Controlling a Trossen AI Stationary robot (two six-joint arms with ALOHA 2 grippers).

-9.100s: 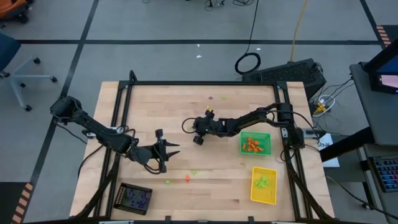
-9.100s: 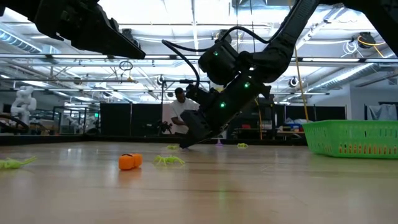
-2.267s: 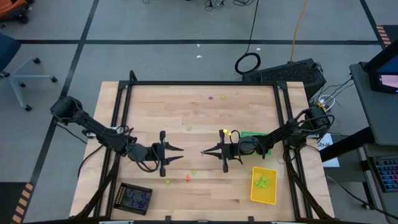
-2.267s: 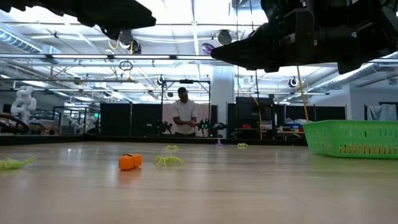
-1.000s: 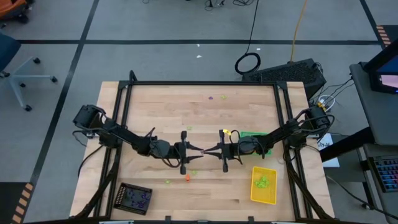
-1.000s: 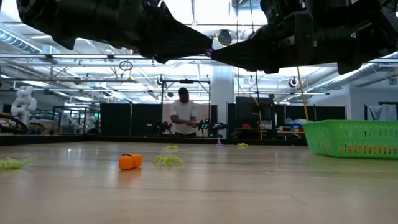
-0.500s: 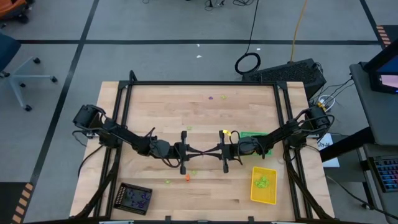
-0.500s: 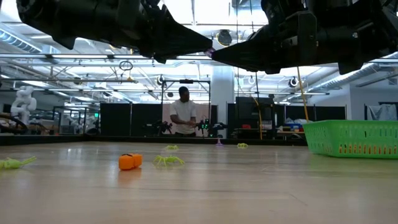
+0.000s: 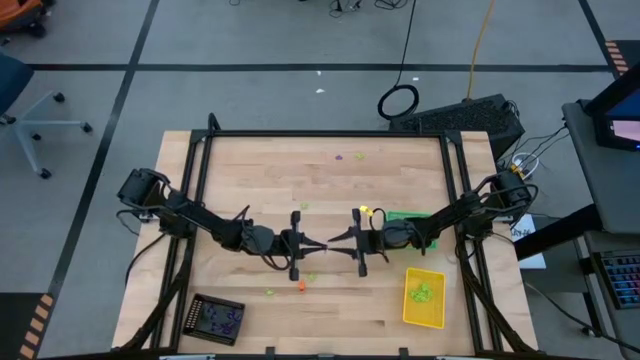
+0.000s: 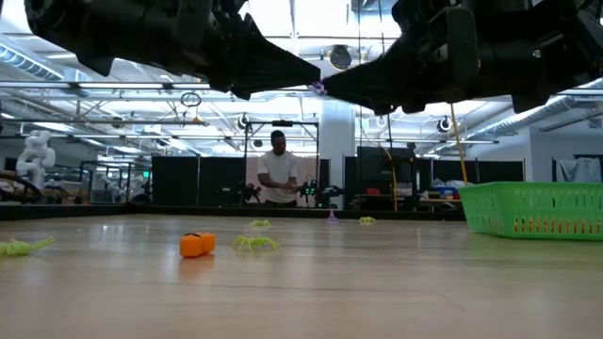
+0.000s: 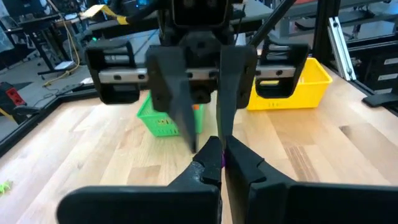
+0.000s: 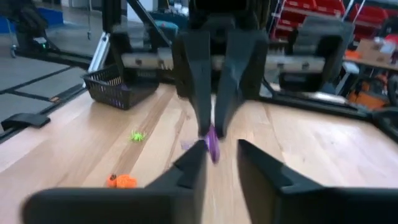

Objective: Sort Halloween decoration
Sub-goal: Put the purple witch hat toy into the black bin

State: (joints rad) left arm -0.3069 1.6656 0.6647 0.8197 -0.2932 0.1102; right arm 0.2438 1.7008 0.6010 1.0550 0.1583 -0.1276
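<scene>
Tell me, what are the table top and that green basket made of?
The table top looks like pale wood, butcher-block style: narrow glued strips with visible grain, smooth matte finish. The green basket looks like moulded plastic: uniform bright colour and a slotted lattice wall. Neither can be confirmed by sight alone.

Both arms reach in low over the middle of the table and meet tip to tip, held well above the wood. The left gripper (image 9: 320, 245) has its fingers pinched together on a small purple trinket (image 12: 211, 139). The right gripper (image 9: 334, 238) faces it head-on, its fingers (image 12: 189, 163) parted either side of the left arm's fingertips (image 12: 208, 127), clear of the trinket.
</scene>
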